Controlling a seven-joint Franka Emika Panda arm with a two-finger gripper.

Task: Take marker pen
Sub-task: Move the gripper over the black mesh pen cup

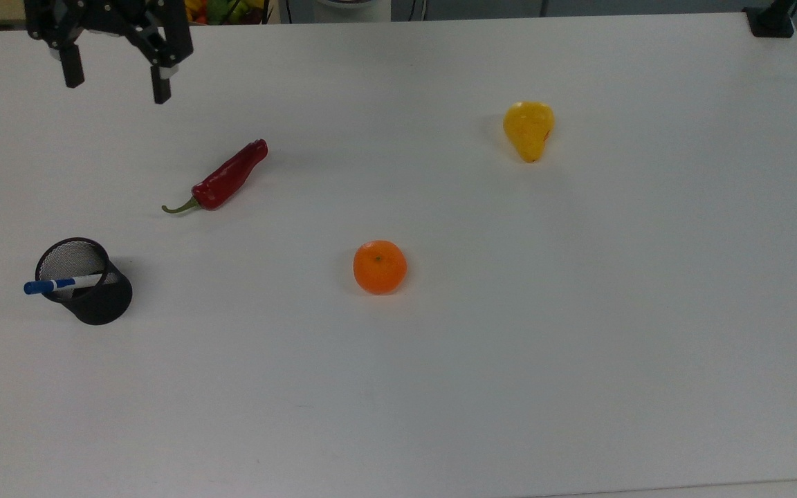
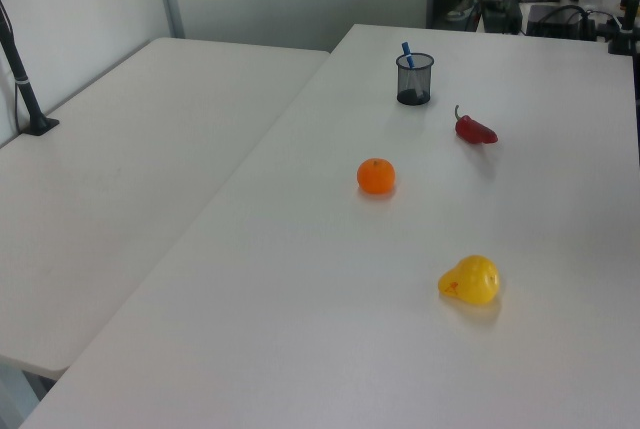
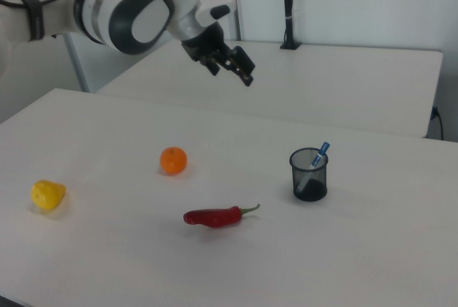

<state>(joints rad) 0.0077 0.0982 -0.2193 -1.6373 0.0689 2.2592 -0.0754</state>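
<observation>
The marker pen (image 1: pixel 63 283) has a white barrel and a blue cap. It leans in a black mesh cup (image 1: pixel 97 304) near the top view's left edge, cap end sticking out over the rim. The left view shows the pen (image 2: pixel 407 52) in the cup (image 2: pixel 414 82), and so does the right view: pen (image 3: pixel 319 154), cup (image 3: pixel 309 177). My gripper (image 1: pixel 115 81) hangs open and empty at the top view's upper left, well apart from the cup. In the right view the gripper (image 3: pixel 230 72) is high above the table, to the upper left of the cup.
A red chilli (image 1: pixel 222 178) lies between gripper and cup in the top view. An orange (image 1: pixel 379 266) sits mid-table and a yellow pear (image 1: pixel 528 129) lies further right. The white table (image 1: pixel 509 360) is bare around the cup. A second table (image 2: pixel 120 179) adjoins it.
</observation>
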